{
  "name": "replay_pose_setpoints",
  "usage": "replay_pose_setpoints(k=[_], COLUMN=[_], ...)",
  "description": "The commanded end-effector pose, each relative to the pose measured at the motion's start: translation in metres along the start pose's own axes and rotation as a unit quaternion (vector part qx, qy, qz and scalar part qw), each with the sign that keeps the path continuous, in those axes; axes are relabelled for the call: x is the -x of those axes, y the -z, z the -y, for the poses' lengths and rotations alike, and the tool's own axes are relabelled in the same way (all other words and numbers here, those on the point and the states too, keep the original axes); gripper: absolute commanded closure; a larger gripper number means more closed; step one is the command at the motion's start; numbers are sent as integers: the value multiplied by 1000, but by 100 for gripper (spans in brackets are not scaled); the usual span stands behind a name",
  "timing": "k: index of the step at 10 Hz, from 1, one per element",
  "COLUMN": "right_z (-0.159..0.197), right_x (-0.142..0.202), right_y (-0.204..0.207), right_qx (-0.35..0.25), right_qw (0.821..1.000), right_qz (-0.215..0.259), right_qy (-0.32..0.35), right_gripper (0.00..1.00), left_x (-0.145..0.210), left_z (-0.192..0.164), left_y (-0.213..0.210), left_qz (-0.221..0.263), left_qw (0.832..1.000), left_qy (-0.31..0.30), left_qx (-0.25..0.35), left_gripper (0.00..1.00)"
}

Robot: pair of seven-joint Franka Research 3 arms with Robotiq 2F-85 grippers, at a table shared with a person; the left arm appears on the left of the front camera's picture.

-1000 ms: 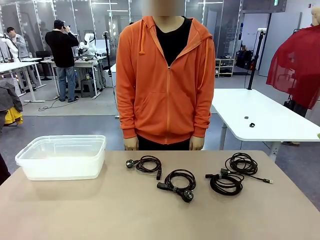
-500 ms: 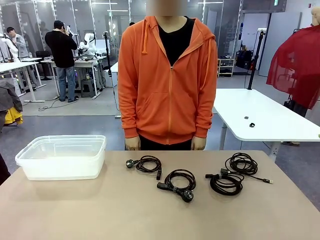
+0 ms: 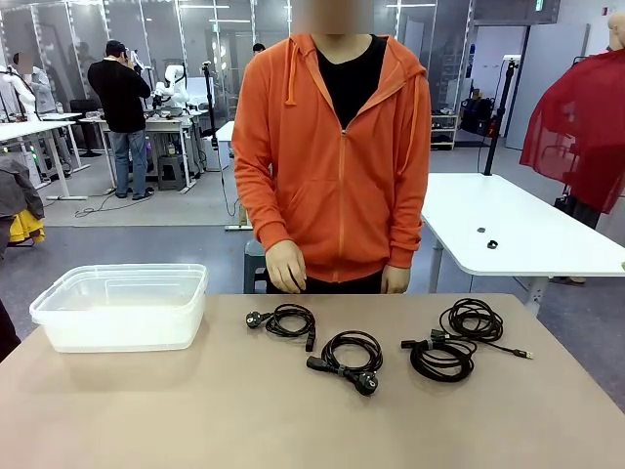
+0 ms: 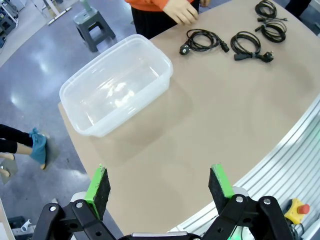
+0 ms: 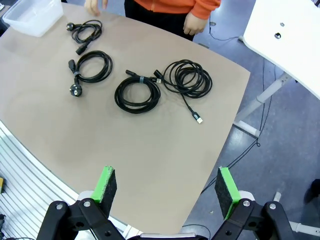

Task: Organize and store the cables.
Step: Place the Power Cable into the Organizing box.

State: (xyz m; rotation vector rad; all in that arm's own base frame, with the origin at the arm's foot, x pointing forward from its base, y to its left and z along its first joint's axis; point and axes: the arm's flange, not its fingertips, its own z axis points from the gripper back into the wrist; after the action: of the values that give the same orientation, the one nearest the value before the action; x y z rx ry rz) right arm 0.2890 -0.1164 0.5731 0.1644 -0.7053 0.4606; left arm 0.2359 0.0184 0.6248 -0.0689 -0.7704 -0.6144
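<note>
Your left gripper [image 4: 160, 182] and right gripper [image 5: 167, 187] gape empty; pinch the cables [image 3: 290, 320], likely light and floppy, across their bundled strands.

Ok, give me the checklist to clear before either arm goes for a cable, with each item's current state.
1. Left gripper open: ok.
2. Right gripper open: ok.
3. Clear tub upright and empty: ok.
4. Leftmost coil and second coil lying apart: ok.
5. Third coil free of the rightmost coil: cannot tell; their ends lie close together.
6. Person's hand away from the cables: not ok; it hangs close to the leftmost coil.
</note>
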Motion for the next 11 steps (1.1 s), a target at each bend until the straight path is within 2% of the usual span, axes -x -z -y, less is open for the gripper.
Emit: replay_pose_setpoints(k=[1,11], right_z=[-1,-1], right_x=[0,0], right_y=[0,0], right_qx=[-3,-3], right_qw=[1000,1000], right_qz=[2,2], right_qy=[-2,-2], right_gripper=[0,0], left_x=[0,0], left_z=[0,0], left_y=[3,3], left_qz=[-2,-2], left_qw=[1000,1000], left_qy=[-1,-1], left_qx=[3,3], left_gripper=[0,0])
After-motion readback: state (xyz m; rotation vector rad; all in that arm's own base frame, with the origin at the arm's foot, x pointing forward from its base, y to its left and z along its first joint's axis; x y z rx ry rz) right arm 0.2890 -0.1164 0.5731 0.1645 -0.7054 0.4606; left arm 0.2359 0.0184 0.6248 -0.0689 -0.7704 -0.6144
